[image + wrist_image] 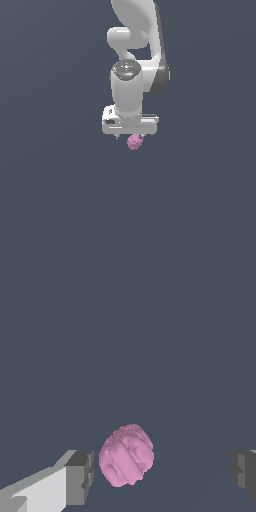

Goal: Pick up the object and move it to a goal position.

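Note:
The object (134,142) is a small pink-magenta bumpy lump, seen just below the white gripper (129,136) in the exterior view. In the wrist view the object (126,455) lies between the two grey finger pads, close to one pad (80,477) and far from the other (243,472). The gripper (162,473) is open, with a wide gap between its pads. A narrow gap shows between the object and the nearer pad. The arm points straight down over the object.
A plain dark grey-blue surface (60,200) fills both views. The white arm (135,55) rises toward the top of the exterior view. No other objects or goal marker show.

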Available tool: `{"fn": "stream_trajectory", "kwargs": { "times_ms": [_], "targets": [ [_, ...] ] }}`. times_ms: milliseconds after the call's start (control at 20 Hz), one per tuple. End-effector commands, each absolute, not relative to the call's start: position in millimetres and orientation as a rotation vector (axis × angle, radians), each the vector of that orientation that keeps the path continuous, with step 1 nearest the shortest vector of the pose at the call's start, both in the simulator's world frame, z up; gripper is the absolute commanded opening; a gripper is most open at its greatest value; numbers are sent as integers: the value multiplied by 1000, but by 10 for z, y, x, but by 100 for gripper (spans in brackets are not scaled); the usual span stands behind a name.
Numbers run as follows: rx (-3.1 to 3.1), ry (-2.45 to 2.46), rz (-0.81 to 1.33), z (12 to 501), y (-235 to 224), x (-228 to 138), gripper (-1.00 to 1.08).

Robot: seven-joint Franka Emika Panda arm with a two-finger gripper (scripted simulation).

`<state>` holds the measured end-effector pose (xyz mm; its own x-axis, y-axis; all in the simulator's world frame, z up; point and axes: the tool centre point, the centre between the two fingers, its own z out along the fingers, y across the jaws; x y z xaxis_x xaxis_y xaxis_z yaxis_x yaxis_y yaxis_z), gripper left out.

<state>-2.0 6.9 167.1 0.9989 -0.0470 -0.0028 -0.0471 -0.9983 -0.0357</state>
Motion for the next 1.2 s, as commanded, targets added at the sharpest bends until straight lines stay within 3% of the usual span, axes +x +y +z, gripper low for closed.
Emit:
{"fn": "stream_trajectory", "kwargs": {
  "times_ms": [0, 1150],
  "targets": [
    [-3105, 73, 3, 1671, 69, -20, 100],
    [-3097, 141, -14, 1660, 105, 6, 100]
  ]
}}
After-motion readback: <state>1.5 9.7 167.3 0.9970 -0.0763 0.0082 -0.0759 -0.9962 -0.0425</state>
